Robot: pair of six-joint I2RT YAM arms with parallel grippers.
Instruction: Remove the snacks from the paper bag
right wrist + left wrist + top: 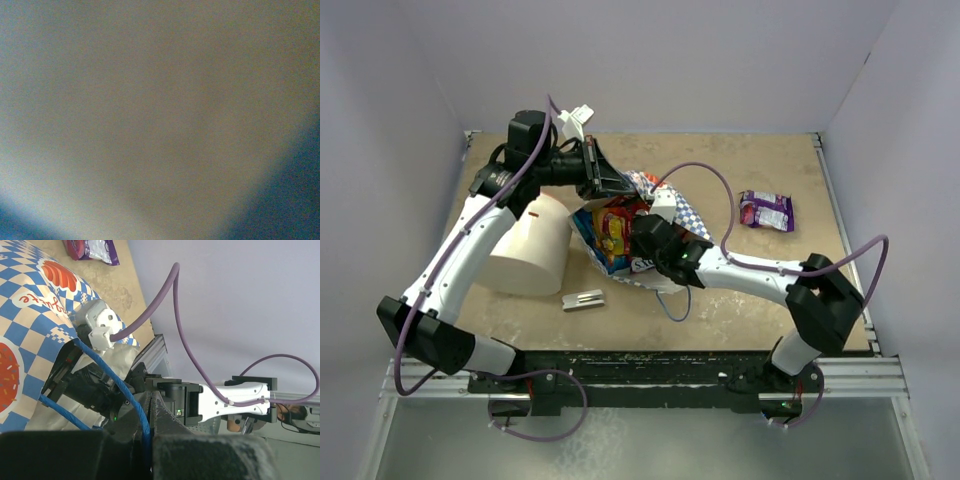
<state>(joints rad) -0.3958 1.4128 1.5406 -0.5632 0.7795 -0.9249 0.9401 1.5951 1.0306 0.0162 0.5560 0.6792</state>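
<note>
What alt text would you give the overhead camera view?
Two arms work on a checkered paper bag: the left gripper holds its blue cord handle, the right gripper reaches inside among colourful packets. A purple snack packet lies to its right, a white cylinder and grey clip to its left.

text: none legible | paper bag (30, 340): red cursive script, unreadable | purple snack packet (767, 210): print blurred
</note>
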